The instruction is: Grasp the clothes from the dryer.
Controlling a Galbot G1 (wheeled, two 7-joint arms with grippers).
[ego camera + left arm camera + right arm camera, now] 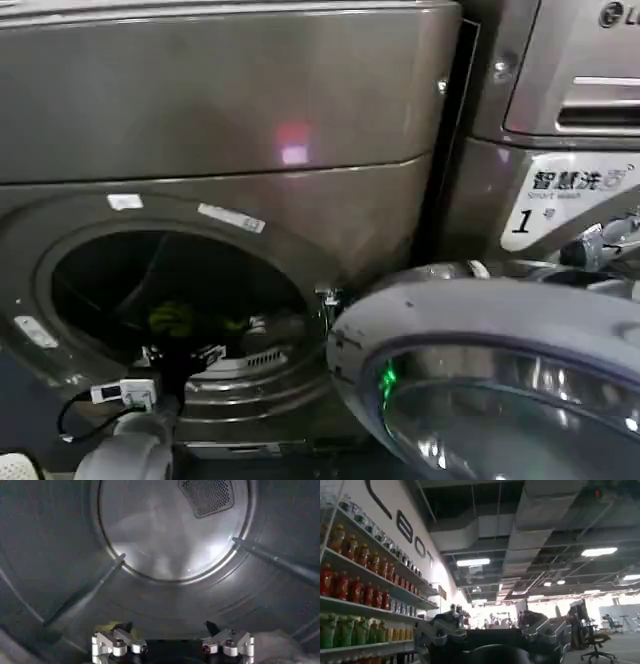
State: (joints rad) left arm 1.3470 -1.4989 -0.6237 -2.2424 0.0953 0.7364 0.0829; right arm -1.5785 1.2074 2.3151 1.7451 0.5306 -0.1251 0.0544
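Note:
The dryer point(230, 110) stands at the left with its round porthole open and its drum point(170, 535) dark inside. The clothes point(172, 318), a small yellow-green bundle, lie on the drum floor near the front. My left arm point(130, 455) reaches in through the porthole. The left gripper point(167, 629) is open just above the drum floor, and a yellow-green edge of the clothes point(105, 627) shows beside one fingertip point(123, 628), not between the fingers. My right gripper point(490, 625) is open and holds nothing, facing away into the room.
The grey-rimmed glass door point(480, 330) is swung open across the lower right, close to the porthole. A second machine point(560, 190) with a "1" label stands on the right. Something pale and soft point(280, 645) lies on the drum floor. Drum ribs point(85, 595) stick out from the wall.

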